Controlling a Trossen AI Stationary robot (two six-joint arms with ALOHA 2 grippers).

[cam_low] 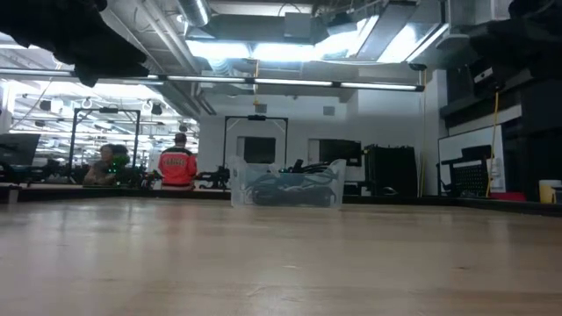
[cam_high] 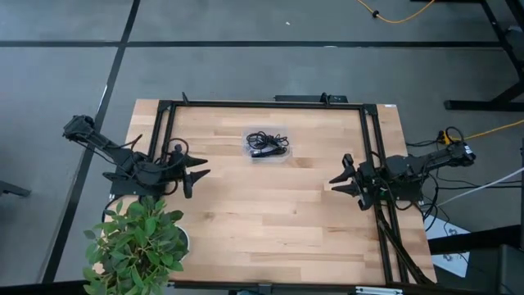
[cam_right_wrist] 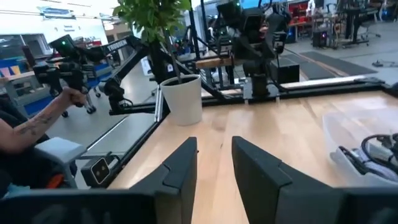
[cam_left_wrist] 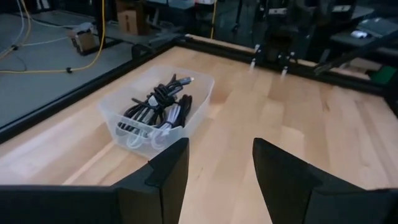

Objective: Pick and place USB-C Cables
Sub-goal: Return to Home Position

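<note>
**tobi_k:** where are the cables right now? can't make it out on my end

**me:** all in the clear bin [cam_left_wrist: 200, 106]. It sits on the far half of the table [cam_high: 270, 238], roughly midway between my two arms. On the left wrist cam I see the USB-C cables [cam_left_wrist: 155, 109] lying in a tangle inside it, mostly black with a couple of light ones near the front wall. I can't count them cleanly in that pile.

**tobi_k:** and the arms?

**me:** the left claw [cam_left_wrist: 219, 149] hangs over the table's left side, fingers spread wide and empty, pointing toward the bin. The right claw [cam_right_wrist: 214, 144] is over the right side, fingers parted with a narrower gap, also empty. Both are well apart from the bin. The potted plant [cam_high: 135, 242] stands at the near left corner, just beside my left arm.
</note>
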